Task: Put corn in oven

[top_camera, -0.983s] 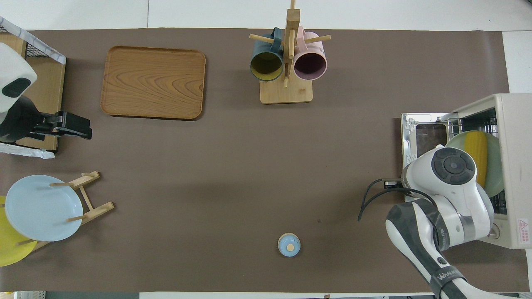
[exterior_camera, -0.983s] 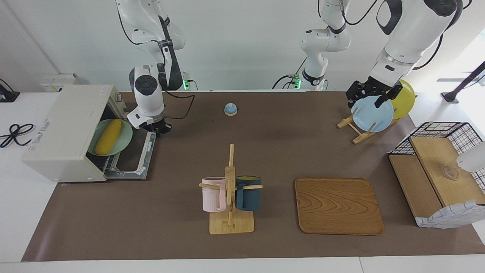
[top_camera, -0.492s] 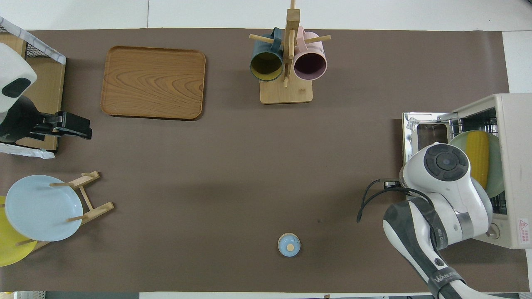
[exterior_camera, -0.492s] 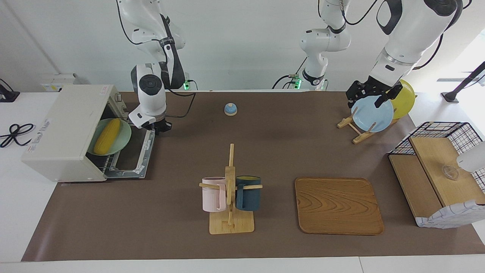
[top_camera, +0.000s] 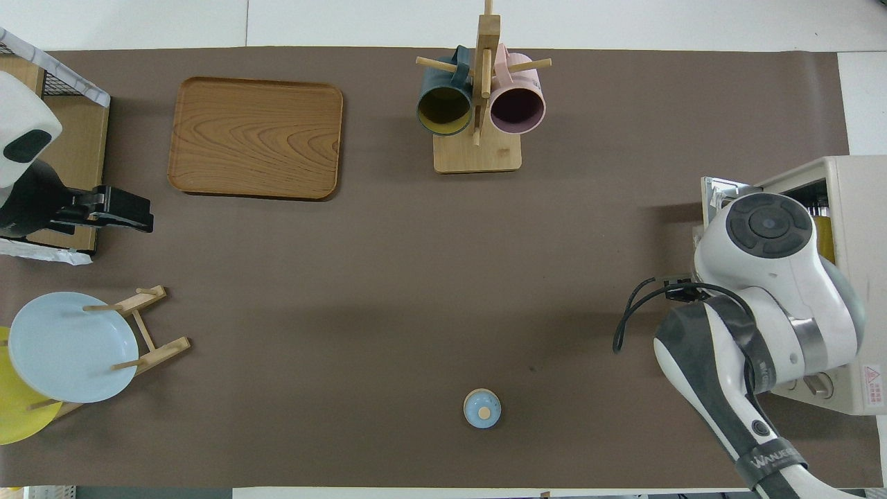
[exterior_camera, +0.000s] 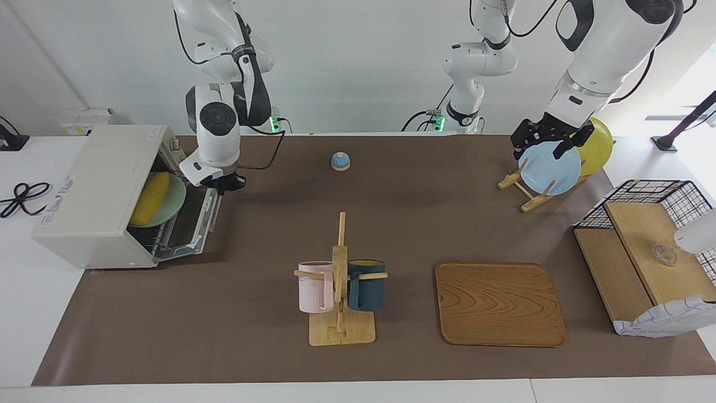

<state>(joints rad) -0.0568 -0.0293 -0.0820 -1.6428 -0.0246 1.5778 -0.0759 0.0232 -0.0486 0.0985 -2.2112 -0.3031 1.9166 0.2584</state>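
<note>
Corn [exterior_camera: 149, 198] lies lengthwise on a pale green plate [exterior_camera: 168, 201] inside the oven [exterior_camera: 95, 196], at the right arm's end of the counter [exterior_camera: 358, 224]. The oven door [exterior_camera: 196, 221] stands partly raised, and the right gripper [exterior_camera: 224, 183] sits at its top edge; we cannot tell how its jaws stand. We judge the cob stiff, light and rounded, so it could roll on the smooth plate if the oven is jolted. Since it is already inside, we would leave it alone and handle the door instead, by its upper edge or bar handle, moving it gently. The left gripper [exterior_camera: 551, 140] waits between the wooden tray and the plate [exterior_camera: 549, 168] rack, its jaws spread.
</note>
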